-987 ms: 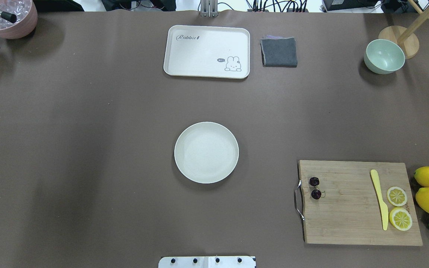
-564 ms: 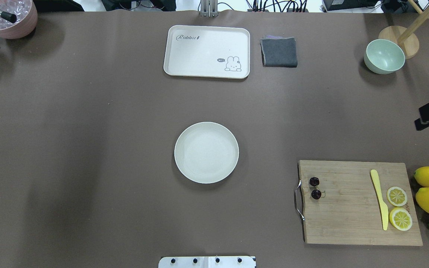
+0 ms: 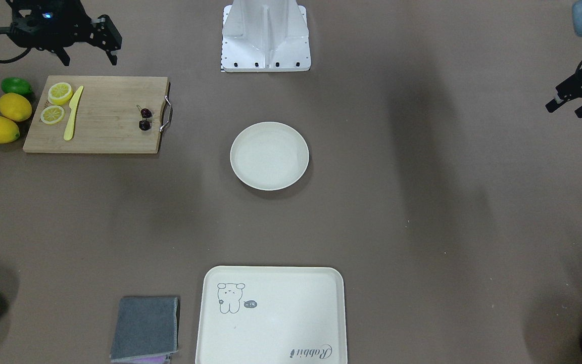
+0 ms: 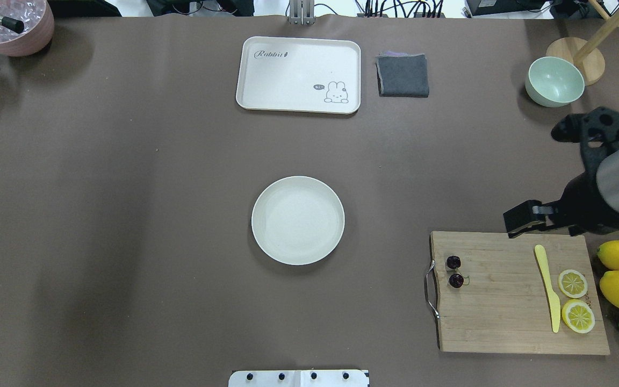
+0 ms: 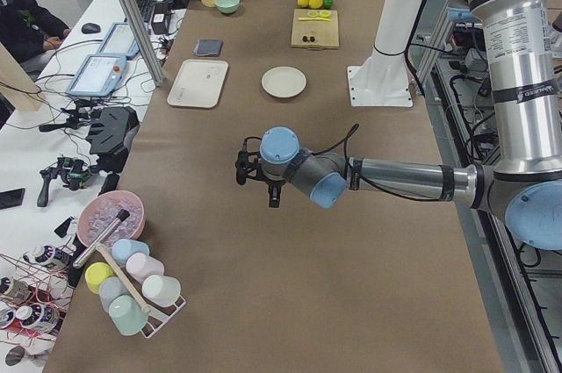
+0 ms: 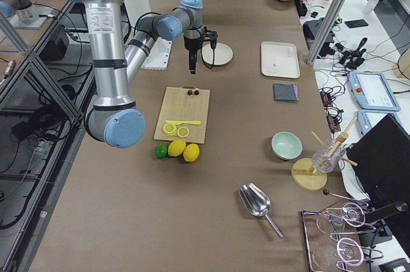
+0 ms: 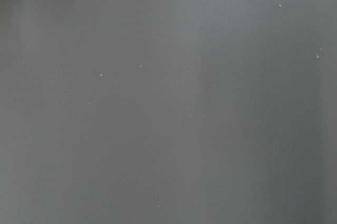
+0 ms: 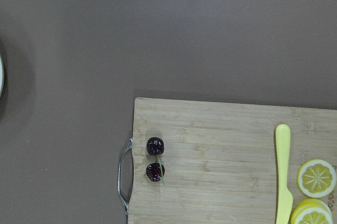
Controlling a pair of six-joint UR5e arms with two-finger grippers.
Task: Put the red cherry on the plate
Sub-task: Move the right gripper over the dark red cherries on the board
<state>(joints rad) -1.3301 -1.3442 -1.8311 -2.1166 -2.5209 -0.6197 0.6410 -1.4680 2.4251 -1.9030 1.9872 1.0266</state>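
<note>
Board (image 4: pixel 503 301): red cherry (image 4: pixel 455 280) (stems faint).

Soft, even overhead light fills sharp views, faint shadow bands cross the table (image 4: pixel 127 242), and the left wrist view is dim.

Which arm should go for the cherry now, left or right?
Right. The right gripper hovers by the cutting board where the red cherry lies, and its wrist view shows the cherry. The left gripper is far off, beyond the plate.
</note>
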